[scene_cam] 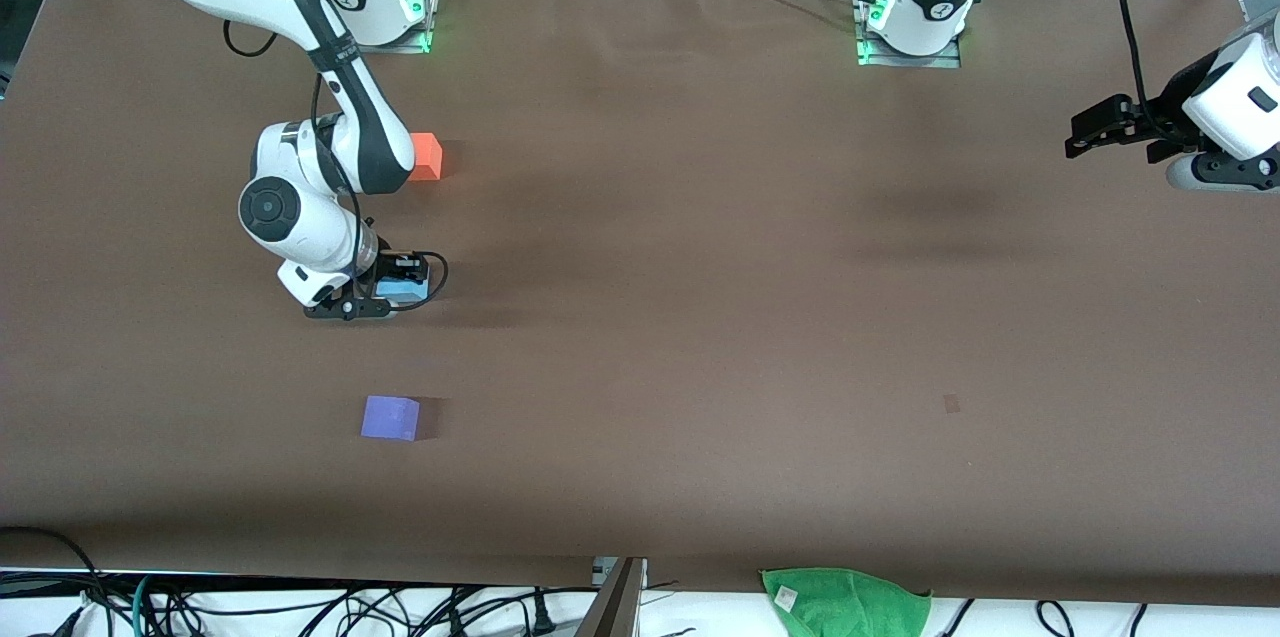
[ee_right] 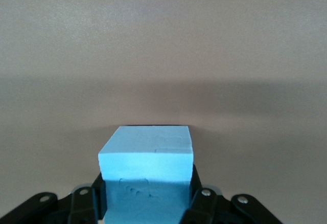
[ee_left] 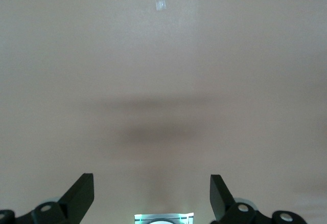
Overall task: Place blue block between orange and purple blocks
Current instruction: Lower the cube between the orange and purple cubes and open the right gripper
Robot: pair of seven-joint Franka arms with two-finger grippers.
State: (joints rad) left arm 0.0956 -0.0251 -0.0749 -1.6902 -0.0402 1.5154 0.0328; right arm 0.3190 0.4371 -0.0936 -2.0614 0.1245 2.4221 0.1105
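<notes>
Brown cloth covers the whole table [scene_cam: 700,317], and the two Franka arms are the biggest things on it. One is working and one waits.

The right arm reaches down from its base so that the right gripper [scene_cam: 400,292] sits low between the other two cubes. Its fingers are clamped on the blue block [scene_cam: 405,291]; the right wrist view shows the block [ee_right: 146,175] pinched squarely between the two black pads, with its shadow close beneath. Whether it already rests on the cloth cannot be told.

The left arm waits at its own end of the table. The left gripper [scene_cam: 1100,129] is up in the air with its fingers spread wide and nothing in them, as the left wrist view confirms [ee_left: 152,196].

The step in hand looks like setting down. To do it well, the block should go straight down until its base lies flat. The fingers should then part evenly so neither drags it aside, and the hand should rise vertically. The spot seems good: the orange block [scene_cam: 427,157] lies farther from the front camera and the purple block [scene_cam: 391,418] nearer, with blue roughly on the line between, well apart from both.

Counted: two arms, two grippers, three cubes (one blue, one orange, one purple), and one green rag [scene_cam: 845,602] at the table's near edge.
</notes>
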